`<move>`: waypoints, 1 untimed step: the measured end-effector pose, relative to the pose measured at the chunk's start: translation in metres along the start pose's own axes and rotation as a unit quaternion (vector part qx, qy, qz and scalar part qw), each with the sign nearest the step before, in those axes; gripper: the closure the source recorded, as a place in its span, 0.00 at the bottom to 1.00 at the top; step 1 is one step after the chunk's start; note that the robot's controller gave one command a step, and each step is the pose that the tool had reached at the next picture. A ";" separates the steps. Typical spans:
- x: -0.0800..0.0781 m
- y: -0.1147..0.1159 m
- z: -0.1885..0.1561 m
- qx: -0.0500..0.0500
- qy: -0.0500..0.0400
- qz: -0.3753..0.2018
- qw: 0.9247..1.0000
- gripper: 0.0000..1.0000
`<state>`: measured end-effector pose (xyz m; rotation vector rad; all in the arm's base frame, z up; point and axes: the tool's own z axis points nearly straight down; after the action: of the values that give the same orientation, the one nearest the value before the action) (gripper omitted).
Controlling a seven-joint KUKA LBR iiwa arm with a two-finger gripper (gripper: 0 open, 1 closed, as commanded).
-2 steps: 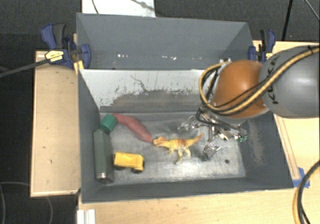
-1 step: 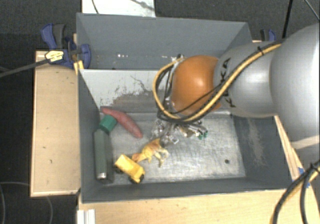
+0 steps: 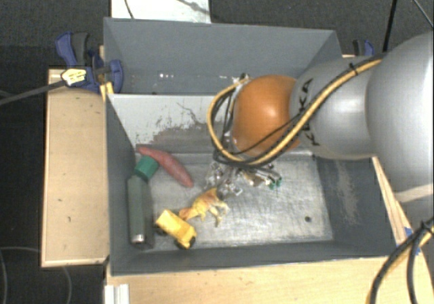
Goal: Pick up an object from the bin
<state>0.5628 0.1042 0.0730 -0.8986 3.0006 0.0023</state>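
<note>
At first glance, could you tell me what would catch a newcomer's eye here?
The arm's orange wrist cover stands out, with the gripper low over the middle of the grey bin. Beside it lies a yellow-orange toy animal; leftward lie a yellow toy, a dark green tube with a teal cap and a pinkish oblong piece.
</note>
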 end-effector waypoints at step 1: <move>0.002 0.001 -0.004 -0.001 0.003 0.000 1.000 1.00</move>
<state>0.5611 0.1039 0.0769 -0.9007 3.0060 0.0026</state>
